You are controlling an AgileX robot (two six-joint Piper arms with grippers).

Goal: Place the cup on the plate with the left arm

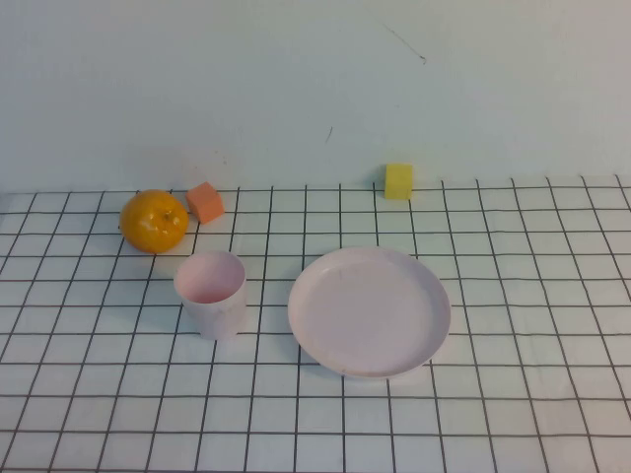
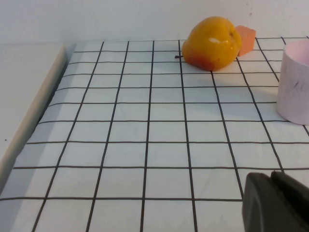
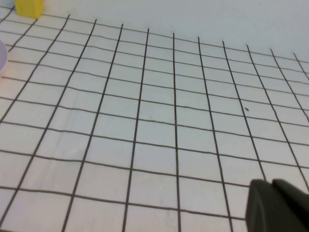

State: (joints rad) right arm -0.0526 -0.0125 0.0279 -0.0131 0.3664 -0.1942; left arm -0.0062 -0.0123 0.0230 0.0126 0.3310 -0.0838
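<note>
Here we see the cup [image 1: 210,293] standing upright on the desk [image 1: 513,424], just left of the plate [image 1: 369,311] and not on it.

We find the cup open side up on the checked cloth, near the plate but with a gap between them, and the plate holds nothing. Behind the cup sits an orange fruit [image 1: 154,221], with a small orange block [image 1: 205,202] just beside the fruit on its right, and a yellow block [image 1: 398,181] lies farther back beyond the plate. Neither arm shows in the high view. We catch only a dark corner of the left gripper [image 2: 275,203] low over the cloth, short of the cup; likewise a dark corner of the right gripper [image 3: 277,207] over bare cloth to the right of the plate. Both sets of jaws stand shut, with nothing held in them.
</note>
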